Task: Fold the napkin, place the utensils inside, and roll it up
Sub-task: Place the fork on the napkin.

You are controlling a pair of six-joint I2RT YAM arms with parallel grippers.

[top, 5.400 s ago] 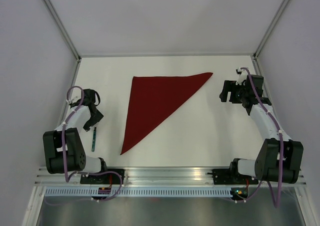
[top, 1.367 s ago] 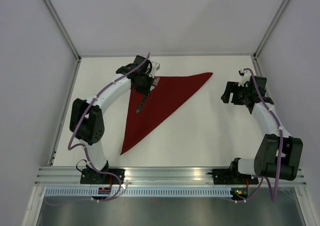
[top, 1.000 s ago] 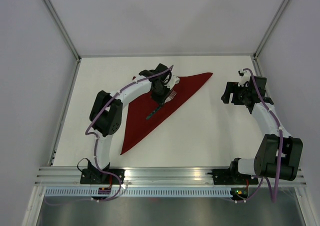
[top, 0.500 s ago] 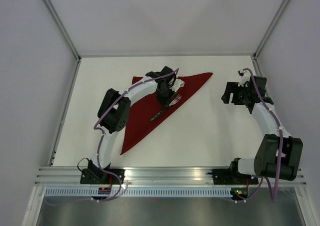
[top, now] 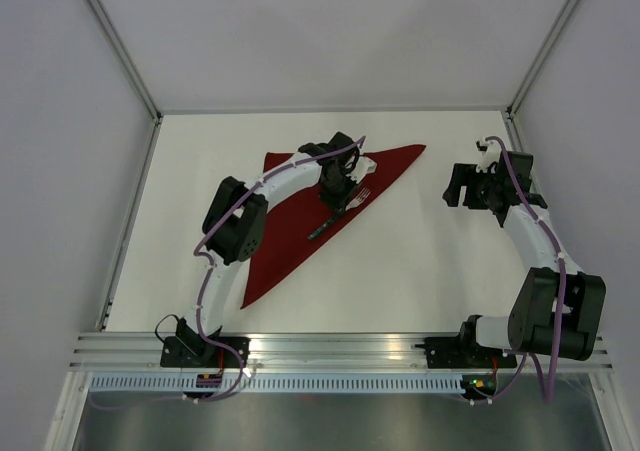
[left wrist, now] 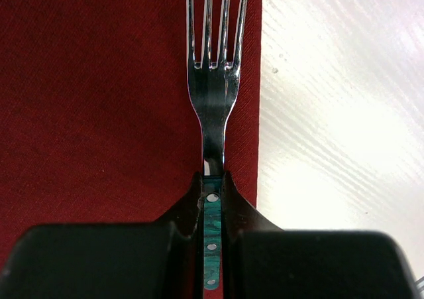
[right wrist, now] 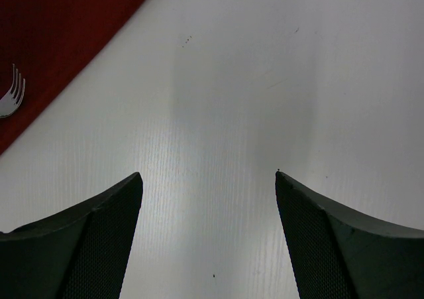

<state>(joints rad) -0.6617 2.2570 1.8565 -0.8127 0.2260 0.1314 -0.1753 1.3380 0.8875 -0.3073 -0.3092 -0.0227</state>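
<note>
The dark red napkin lies folded into a triangle on the white table. My left gripper hangs low over its long slanted edge, shut on the fork's green-black handle. The fork points away from the jaws, its silver tines over the cloth right beside the cloth's edge. In the top view the handle's end sticks out below the gripper. My right gripper stands open and empty over bare table to the right of the napkin. The right wrist view catches the napkin's edge and the fork tines at far left.
Grey enclosure walls and metal posts close in the table at the back and both sides. An aluminium rail carrying both arm bases runs along the near edge. Bare white table lies just right of the napkin's edge.
My left arm has carried the fork from the table's left side to over the napkin, then rightward to its slanted edge. The right arm has stayed still.
</note>
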